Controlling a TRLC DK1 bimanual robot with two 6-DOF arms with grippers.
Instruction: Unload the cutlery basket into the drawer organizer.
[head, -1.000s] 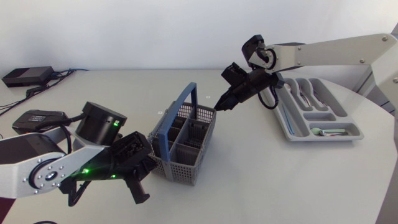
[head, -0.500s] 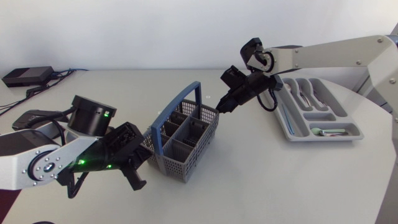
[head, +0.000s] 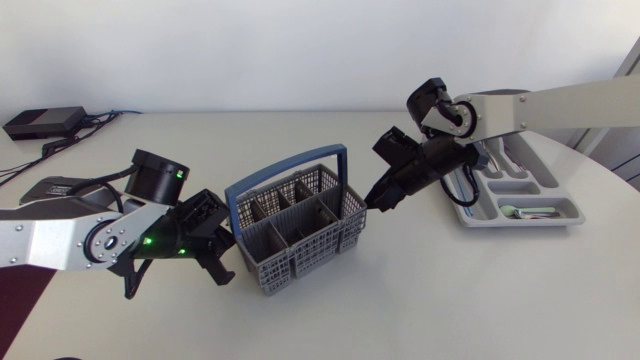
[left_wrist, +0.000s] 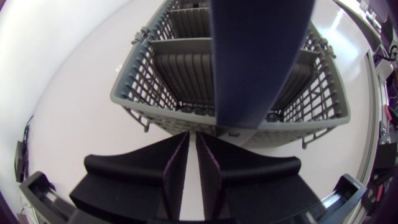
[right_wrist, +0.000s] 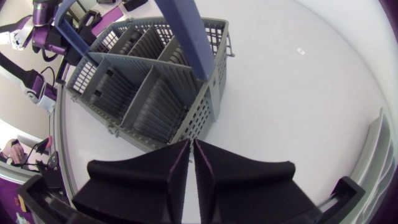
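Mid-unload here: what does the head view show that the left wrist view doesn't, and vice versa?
Head view only: the drawer organizer, already holding cutlery, and the right end effector at the cutlery basket's right end. Left wrist view only: the left end effector's fingers nearly together, nothing between them, just short of the basket wall. Both: the basket, blue handle up, compartments apparently empty.

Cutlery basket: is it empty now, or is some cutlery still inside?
Empty, it seems: the cutlery basket shows only bare grey compartments in the head view and both wrist views.
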